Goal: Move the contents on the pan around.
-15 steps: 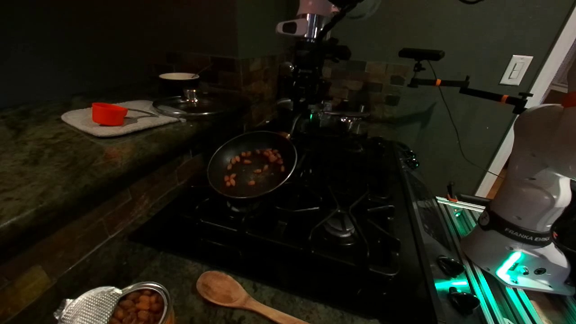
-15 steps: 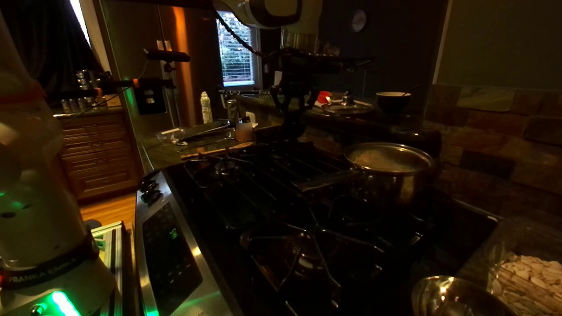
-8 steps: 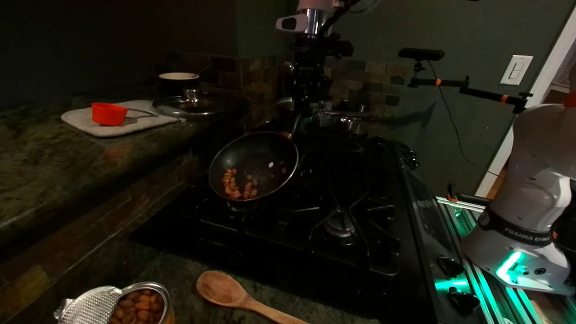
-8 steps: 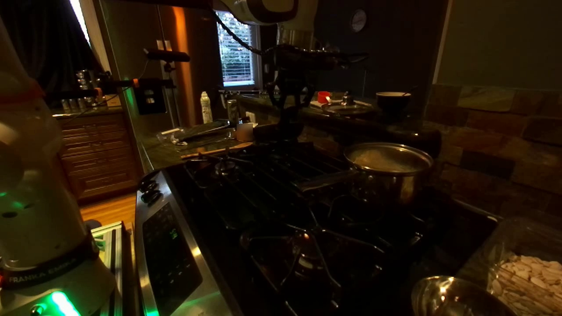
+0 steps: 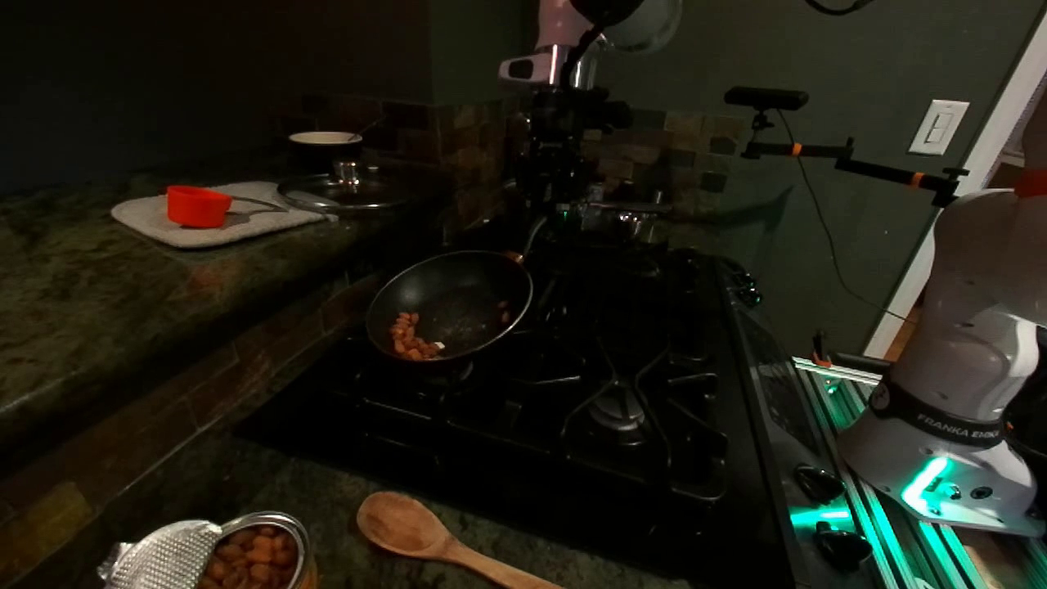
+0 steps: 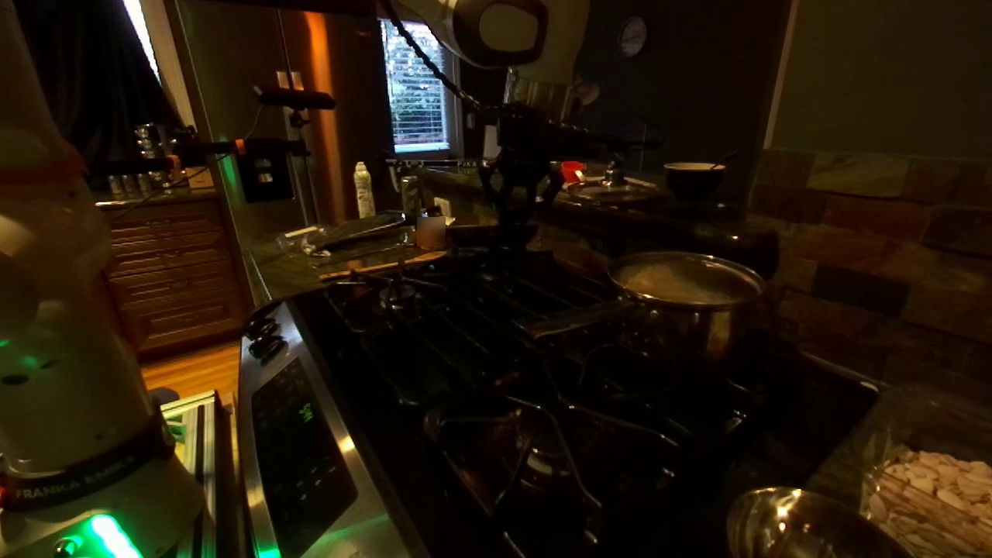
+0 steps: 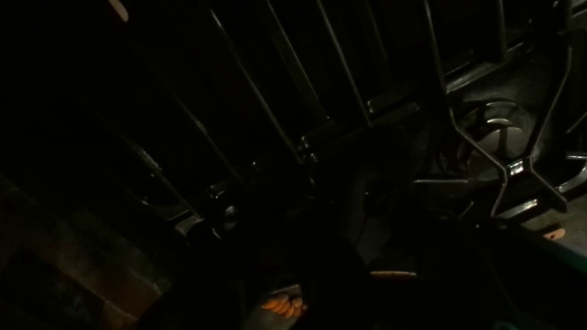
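Note:
The black frying pan (image 5: 458, 286) is held above the stove grate in an exterior view. It is tilted, with several almonds (image 5: 409, 337) bunched against its near left rim. A few more almonds lie at its right side. A small pale spot shows beside the bunch. My gripper (image 5: 550, 203) is shut on the pan's handle (image 5: 533, 236) at the far side. In an exterior view the gripper (image 6: 518, 198) and the pan (image 6: 480, 236) are very dark. In the wrist view the almonds (image 7: 285, 306) show through a gap; the fingers are lost in shadow.
A steel pot (image 6: 690, 302) stands on the stove. A wooden spoon (image 5: 409, 528) and an open can of almonds (image 5: 258, 556) lie on the near counter. A glass lid (image 5: 352, 192), red cup (image 5: 198, 207) and dark bowl (image 6: 694, 178) sit on the raised counter.
The almonds were spread across the pan and have slid to its near left rim. The pan has dipped and shifted slightly left, and the arm's wrist is lower than half a second ago.

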Robot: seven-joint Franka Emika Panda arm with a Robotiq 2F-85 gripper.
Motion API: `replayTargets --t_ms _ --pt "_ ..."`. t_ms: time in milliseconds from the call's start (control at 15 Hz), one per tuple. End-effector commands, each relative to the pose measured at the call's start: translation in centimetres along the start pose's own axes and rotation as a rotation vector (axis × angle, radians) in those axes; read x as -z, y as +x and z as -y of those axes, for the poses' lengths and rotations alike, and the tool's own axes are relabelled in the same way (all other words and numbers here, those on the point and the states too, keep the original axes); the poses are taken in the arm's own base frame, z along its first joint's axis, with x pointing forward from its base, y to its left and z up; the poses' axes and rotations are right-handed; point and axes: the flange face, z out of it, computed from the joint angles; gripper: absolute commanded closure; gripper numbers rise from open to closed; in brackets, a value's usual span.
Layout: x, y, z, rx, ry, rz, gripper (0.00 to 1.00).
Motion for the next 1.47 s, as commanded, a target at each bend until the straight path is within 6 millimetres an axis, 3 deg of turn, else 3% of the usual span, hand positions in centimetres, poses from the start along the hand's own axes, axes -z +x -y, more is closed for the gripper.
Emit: replayTargets --t_ms 0,267,667,1000,1400 --pt "-3.2 -2.5 -2.6 -0.028 0.065 -0.074 0.89" --pt "-6.9 -4.6 -4.3 -0.04 0.108 -0.076 0.89" --pt "-11.1 -4.7 -5.1 -0.043 0.144 -0.042 0.89" --pt "-11.8 -4.0 -5.1 -0.023 0.131 -0.02 0.89" --pt "-11.2 -3.8 -5.2 -0.004 0.105 -0.018 0.89"
